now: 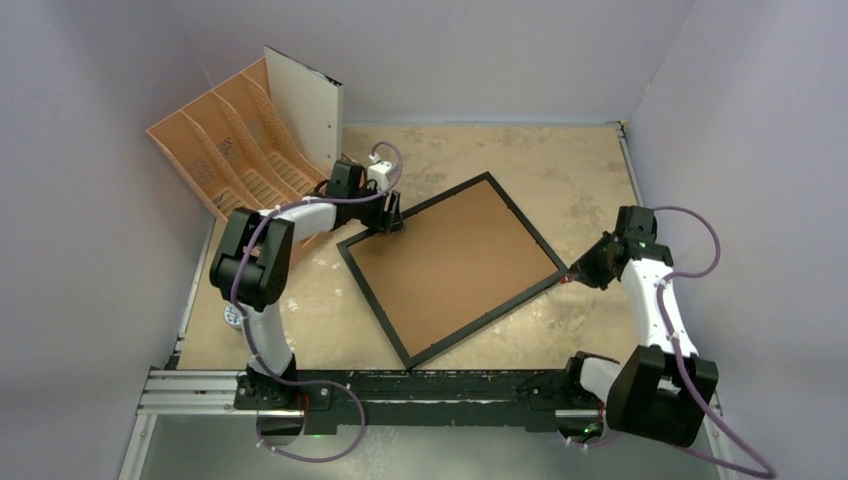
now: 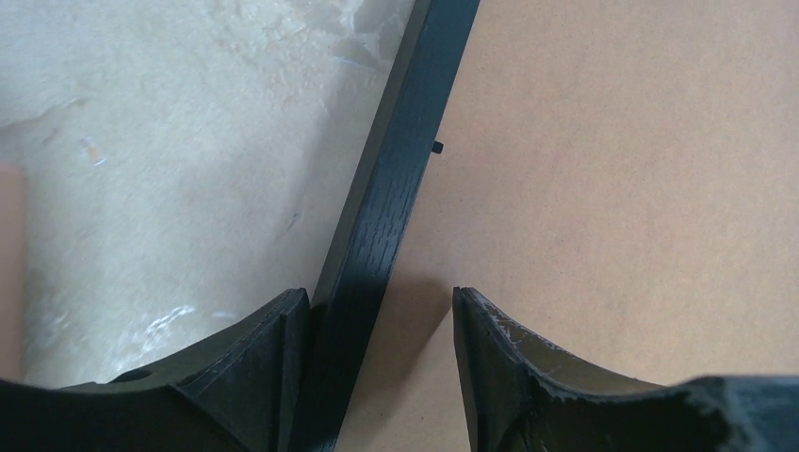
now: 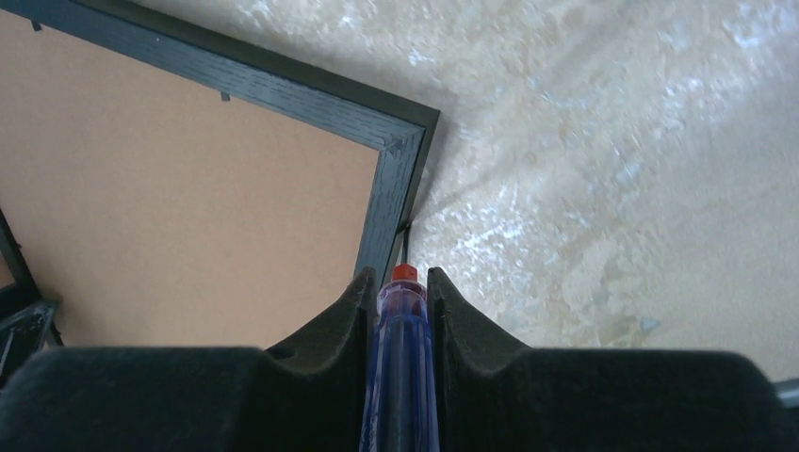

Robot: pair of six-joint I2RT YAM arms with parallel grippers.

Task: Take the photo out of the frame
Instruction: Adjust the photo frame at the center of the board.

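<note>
The frame (image 1: 374,305) lies face down on the table, its black rails around a brown backing board (image 1: 452,268). The photo is hidden. My left gripper (image 1: 388,222) is at the frame's far left rail. In the left wrist view this gripper (image 2: 379,292) is open and straddles the black rail (image 2: 400,160): one finger is against the rail's outer side, the other over the backing (image 2: 622,188). My right gripper (image 1: 578,272) is at the frame's right corner (image 3: 400,141). That gripper (image 3: 400,275) is shut on a blue see-through tool (image 3: 400,358) with a red tip and a thin shaft.
An orange file organiser (image 1: 230,150) stands at the back left with a white sheet (image 1: 305,105) leaning in it, close behind the left arm. A small black tab (image 2: 436,147) juts from the rail over the backing. Walls enclose the beige table (image 1: 560,170).
</note>
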